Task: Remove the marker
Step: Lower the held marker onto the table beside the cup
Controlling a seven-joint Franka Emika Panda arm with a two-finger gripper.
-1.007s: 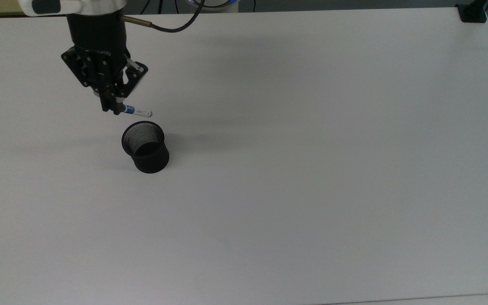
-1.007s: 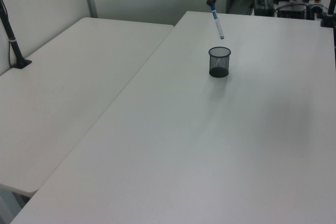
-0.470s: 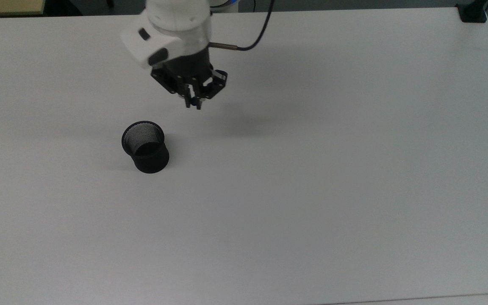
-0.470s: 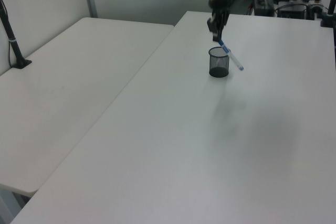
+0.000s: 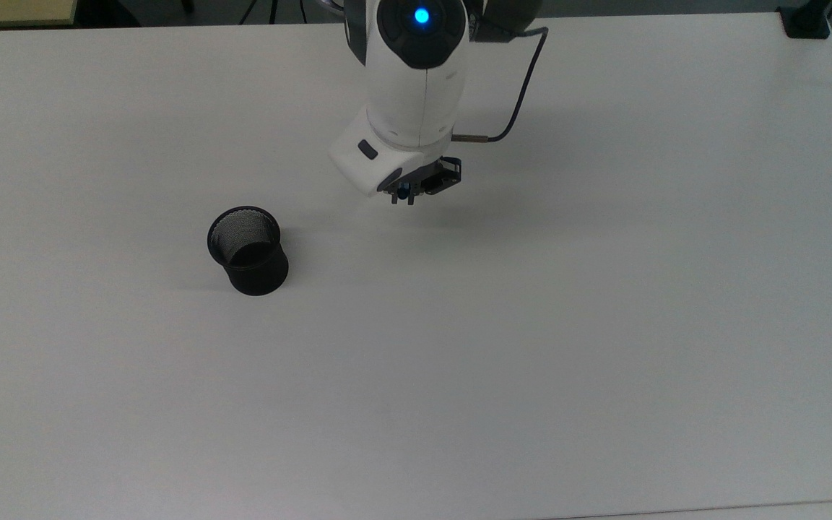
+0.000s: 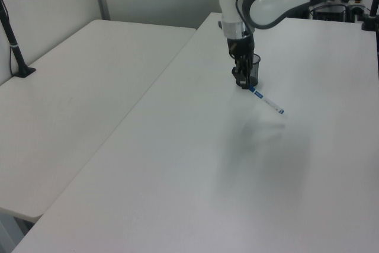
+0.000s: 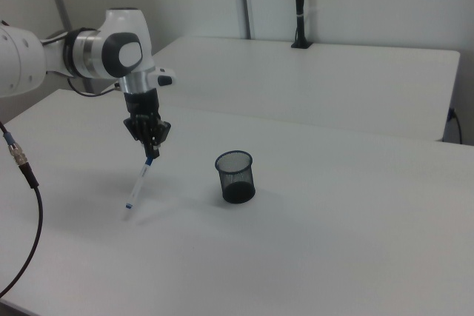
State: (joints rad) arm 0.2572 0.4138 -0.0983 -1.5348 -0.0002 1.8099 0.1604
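Marker [image 7: 139,185]: slim, white-barrelled, blue-capped

Even, diffuse overhead light fills the scene. The table [image 5: 604,325] shows soft grey shadows and no harsh glare. Focus holds throughout.

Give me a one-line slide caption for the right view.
Gripper holds the slim white blue-capped marker by its cap end, slanting above the table beside the black mesh cup.
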